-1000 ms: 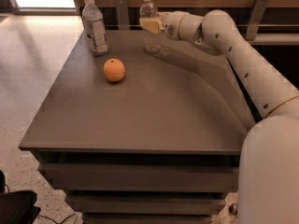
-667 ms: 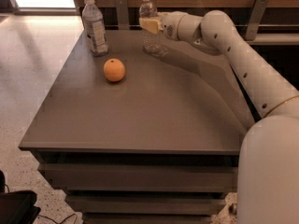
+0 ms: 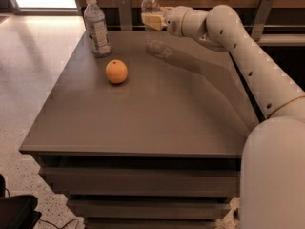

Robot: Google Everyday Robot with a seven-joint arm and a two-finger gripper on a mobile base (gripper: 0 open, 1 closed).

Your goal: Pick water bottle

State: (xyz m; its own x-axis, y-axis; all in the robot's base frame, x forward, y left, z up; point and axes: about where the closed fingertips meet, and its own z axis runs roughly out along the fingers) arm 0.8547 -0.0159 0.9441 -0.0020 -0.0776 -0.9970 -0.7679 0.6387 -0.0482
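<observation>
The water bottle (image 3: 151, 5) is standing upright beyond the orange (image 3: 116, 71) and to its right, near the far edge of the table (image 3: 157, 118). Its cap is sitting slightly higher than 1 second ago. The gripper (image 3: 153, 20) is holding it at mid-height, its 2 pale fingers (image 3: 151, 19) pressing narrow around the ribbed body. That small rise is suggesting the lift is beginning and the grasp is holding, though I cannot tell whether the base is clearing the table yet. The arm (image 3: 248, 51) is stretching in from the right of the orange. A labelled bottle (image 3: 96, 30) is standing beyond the orange and just to its left, well apart from the water bottle. Nothing seems to be blocking a straight upward lift.
</observation>
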